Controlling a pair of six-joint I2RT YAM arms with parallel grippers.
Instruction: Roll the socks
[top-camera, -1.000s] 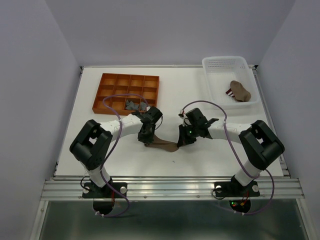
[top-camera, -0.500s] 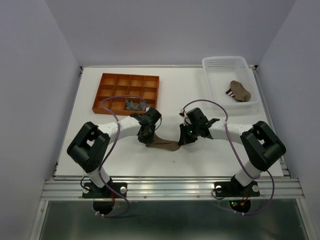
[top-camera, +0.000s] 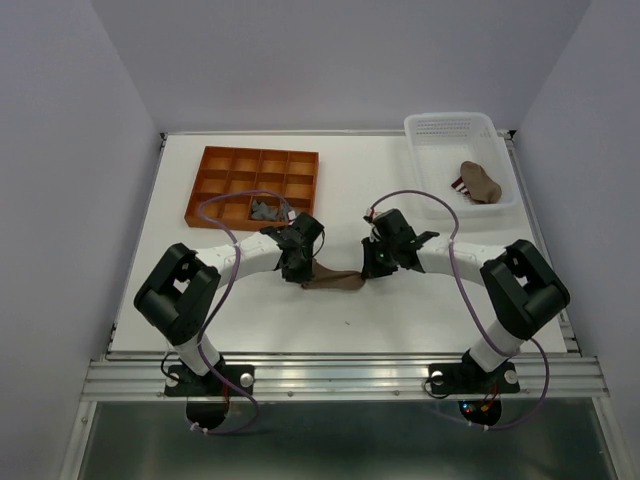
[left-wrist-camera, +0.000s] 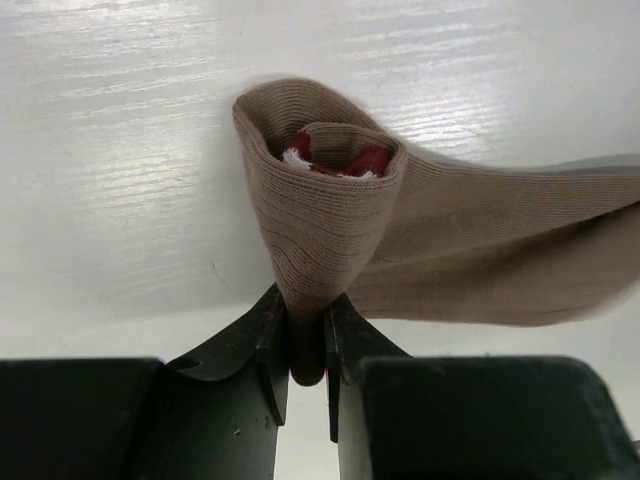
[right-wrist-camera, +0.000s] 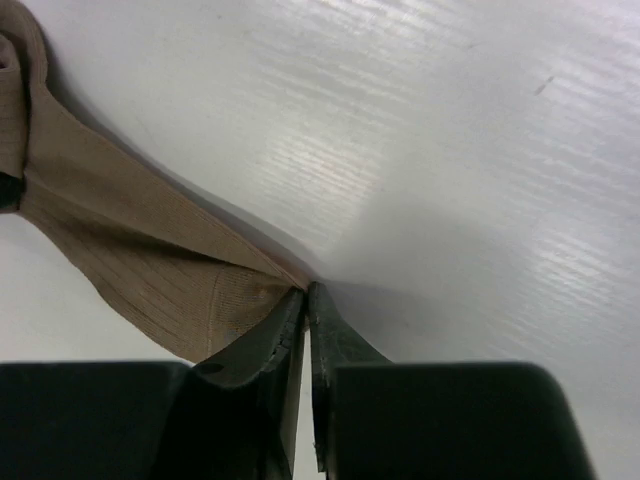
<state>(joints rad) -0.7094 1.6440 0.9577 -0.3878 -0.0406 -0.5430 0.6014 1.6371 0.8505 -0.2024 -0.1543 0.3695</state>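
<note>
Tray (top-camera: 215, 165) holding grey socks (top-camera: 264, 210), basket (top-camera: 450, 128) holding seemingly rolled tan sock (top-camera: 481, 183)

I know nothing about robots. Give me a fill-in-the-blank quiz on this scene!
The tan sock is pinched by the left gripper and the right gripper, so it is held at ___ ends.
The tray holding the grey sock is coloured ___.
The basket holding the second tan sock is coloured ___.
Missing words: both; orange; white.
</note>
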